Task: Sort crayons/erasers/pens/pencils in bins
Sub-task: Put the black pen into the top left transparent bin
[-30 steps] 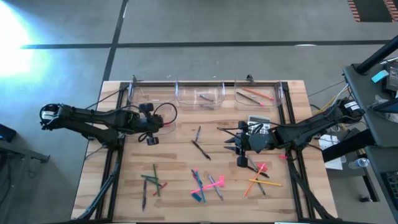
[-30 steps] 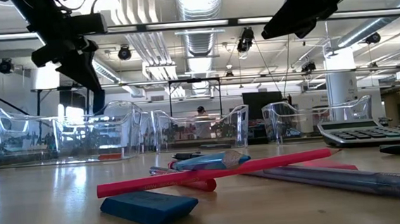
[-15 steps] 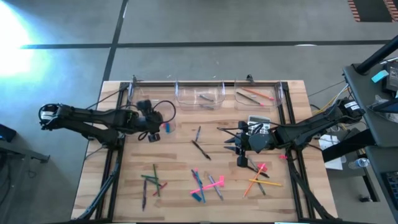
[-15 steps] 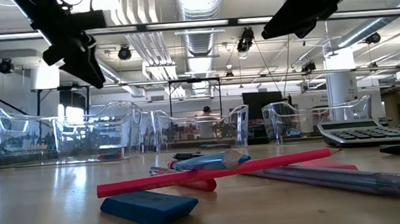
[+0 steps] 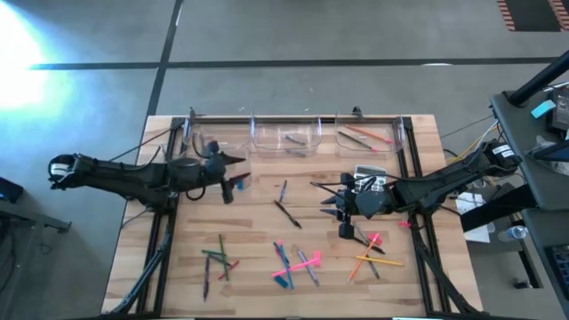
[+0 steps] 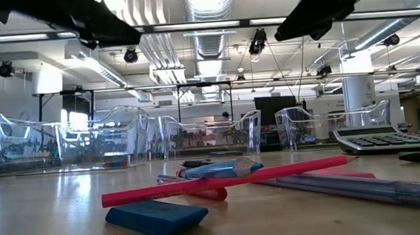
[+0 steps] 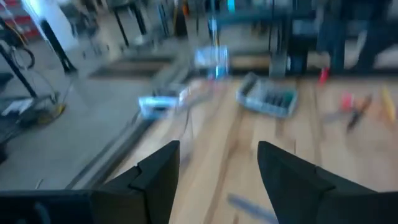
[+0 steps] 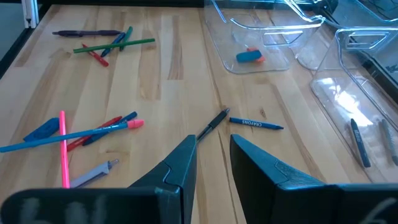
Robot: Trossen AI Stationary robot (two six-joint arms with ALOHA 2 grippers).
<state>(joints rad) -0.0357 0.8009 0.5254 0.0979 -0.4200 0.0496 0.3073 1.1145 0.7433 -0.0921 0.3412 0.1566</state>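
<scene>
My left gripper [image 5: 233, 171] [image 7: 217, 180] hangs open and about level above the left clear bin [image 8: 277, 62], touching nothing. A blue eraser [image 8: 250, 56] [image 5: 240, 183] lies on that bin's floor. My right gripper [image 5: 342, 213] [image 8: 213, 163] is raised over the table's right middle, its fingers slightly apart with nothing between them. Pencils and pens lie flat in loose heaps near the front edge [image 5: 215, 258] [image 5: 295, 262] [image 5: 369, 255]. Another blue eraser [image 6: 156, 217] rests on the table under a pink pencil [image 6: 225, 181]. A crayon [image 8: 256, 124] and a dark pen [image 8: 211, 124] lie mid-table.
More clear bins stand along the far edge [image 5: 284, 135] [image 5: 366, 135], with sticks inside. A grey calculator [image 5: 369, 173] [image 6: 378, 139] lies beside my right gripper. Black rails run down the table's left and right sides [image 5: 160, 240] [image 5: 422, 240].
My left gripper has opened and tipped up from pointing down into the left bin to about level, rising a little. A blue eraser now shows on that bin's floor. My right arm has kept still.
</scene>
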